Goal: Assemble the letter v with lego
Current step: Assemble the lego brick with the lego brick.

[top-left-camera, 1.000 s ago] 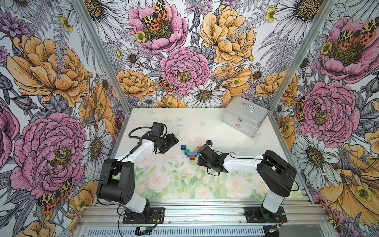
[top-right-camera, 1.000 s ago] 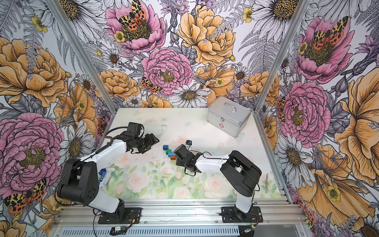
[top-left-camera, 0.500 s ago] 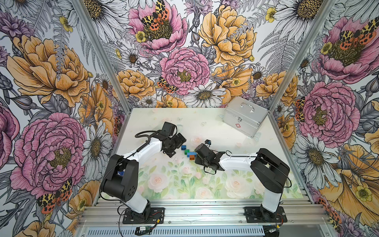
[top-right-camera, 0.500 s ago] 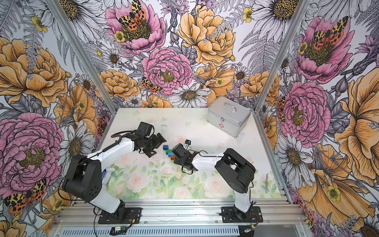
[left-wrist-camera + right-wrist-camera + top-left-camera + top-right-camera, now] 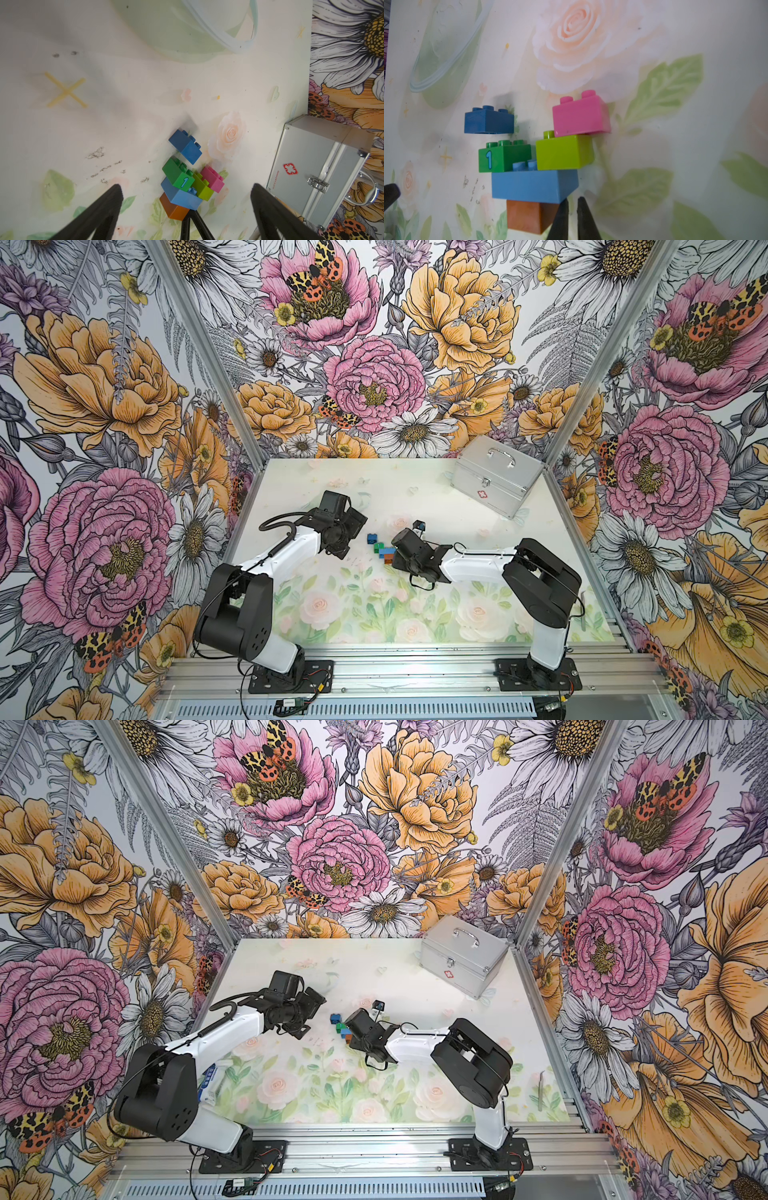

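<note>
The lego lies flat in mid-table in both top views (image 5: 383, 551) (image 5: 343, 1029). An orange brick (image 5: 529, 216) carries the light blue bar (image 5: 533, 187). On the bar sit the dark green brick (image 5: 502, 155) and the lime brick (image 5: 562, 151), and the pink brick (image 5: 579, 116) sits on the lime one. The dark blue brick (image 5: 489, 122) lies loose, a small gap from the green one. My right gripper (image 5: 572, 200) is shut and empty, its tips against the bar's corner beside the orange brick. My left gripper (image 5: 187, 190) is open, held above the bricks, touching none.
A silver metal case (image 5: 496, 475) stands at the back right, near the wall. A thin tool (image 5: 540, 1085) lies at the front right. A white and blue packet (image 5: 210, 1081) shows under my left arm. Flowered walls close the table on three sides.
My left gripper has turned and opened wider. My right gripper has edged left up to the orange and light blue bricks. The bricks have not moved.
</note>
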`<action>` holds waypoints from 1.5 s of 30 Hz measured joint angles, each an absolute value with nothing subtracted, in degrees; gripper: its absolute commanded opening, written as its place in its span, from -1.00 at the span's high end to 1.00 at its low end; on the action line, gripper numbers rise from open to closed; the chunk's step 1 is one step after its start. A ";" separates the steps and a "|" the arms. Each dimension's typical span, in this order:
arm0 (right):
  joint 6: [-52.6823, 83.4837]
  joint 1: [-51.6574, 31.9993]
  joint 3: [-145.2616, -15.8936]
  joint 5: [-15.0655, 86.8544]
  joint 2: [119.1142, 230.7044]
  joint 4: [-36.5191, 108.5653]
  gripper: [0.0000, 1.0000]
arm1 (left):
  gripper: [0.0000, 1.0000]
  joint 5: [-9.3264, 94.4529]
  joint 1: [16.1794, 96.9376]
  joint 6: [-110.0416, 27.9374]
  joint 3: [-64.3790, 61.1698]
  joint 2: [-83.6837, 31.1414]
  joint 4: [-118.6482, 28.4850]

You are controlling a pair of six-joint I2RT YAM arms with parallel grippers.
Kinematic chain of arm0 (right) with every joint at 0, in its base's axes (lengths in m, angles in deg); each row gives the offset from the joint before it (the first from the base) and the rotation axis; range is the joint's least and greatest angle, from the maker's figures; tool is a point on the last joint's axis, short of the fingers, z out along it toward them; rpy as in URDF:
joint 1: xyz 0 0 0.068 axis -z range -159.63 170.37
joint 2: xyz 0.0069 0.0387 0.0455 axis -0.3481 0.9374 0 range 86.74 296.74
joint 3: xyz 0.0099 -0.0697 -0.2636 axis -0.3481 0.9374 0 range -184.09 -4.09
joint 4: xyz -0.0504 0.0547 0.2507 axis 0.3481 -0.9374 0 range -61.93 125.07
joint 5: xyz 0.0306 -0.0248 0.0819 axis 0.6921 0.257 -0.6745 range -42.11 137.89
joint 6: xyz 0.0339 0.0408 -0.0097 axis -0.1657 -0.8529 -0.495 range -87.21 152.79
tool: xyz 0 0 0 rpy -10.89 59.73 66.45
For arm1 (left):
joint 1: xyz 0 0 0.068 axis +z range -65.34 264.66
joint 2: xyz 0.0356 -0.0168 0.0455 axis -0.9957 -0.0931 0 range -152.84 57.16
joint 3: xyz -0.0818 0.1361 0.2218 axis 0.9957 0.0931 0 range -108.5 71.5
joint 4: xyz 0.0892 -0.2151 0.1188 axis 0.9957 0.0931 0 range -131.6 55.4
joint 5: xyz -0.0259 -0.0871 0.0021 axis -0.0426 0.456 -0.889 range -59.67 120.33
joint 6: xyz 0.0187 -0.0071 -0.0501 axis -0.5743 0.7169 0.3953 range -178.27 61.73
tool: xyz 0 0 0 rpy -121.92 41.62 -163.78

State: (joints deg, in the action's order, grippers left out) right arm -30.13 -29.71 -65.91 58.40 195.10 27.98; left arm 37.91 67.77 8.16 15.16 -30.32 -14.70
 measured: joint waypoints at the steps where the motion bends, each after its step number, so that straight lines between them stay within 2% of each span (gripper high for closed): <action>1: -30.15 -29.56 -66.30 58.22 195.38 28.02 0.75 | -0.97 38.65 68.93 5.39 14.44 -31.31 -14.40; 7: -30.22 -29.41 -67.61 57.43 197.16 28.02 0.74 | -0.97 37.47 71.62 -19.33 6.16 -34.89 -9.20; 13: -31.11 -29.43 -67.61 57.28 197.37 28.00 0.74 | -0.97 30.59 65.76 -57.19 4.74 -32.86 -9.68; 15: -31.70 -29.43 -67.66 57.22 197.66 28.02 0.74 | -0.97 33.01 66.18 -67.79 6.33 -31.99 -9.68; 20: -33.63 -29.43 -67.77 57.13 198.14 28.48 0.73 | -0.97 41.65 73.81 -90.81 10.62 -29.36 -9.68; 24: -34.83 -29.43 -67.79 57.15 198.23 28.53 0.73 | -0.97 48.05 74.48 -105.82 12.72 -28.38 -9.98; 32: -36.49 -29.43 -68.03 57.30 198.36 28.59 0.73 | -0.97 52.95 69.50 -120.79 15.40 -29.84 -11.12; 45: -38.33 -29.06 -68.03 57.30 198.36 28.59 0.73 | -0.97 57.12 68.65 -124.71 16.58 -36.38 -17.07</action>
State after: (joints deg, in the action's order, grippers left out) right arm -38.33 -29.06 -68.03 57.30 198.36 28.59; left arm 57.12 68.65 -124.71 16.58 -36.38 -17.07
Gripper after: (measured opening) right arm 0.136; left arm 0.986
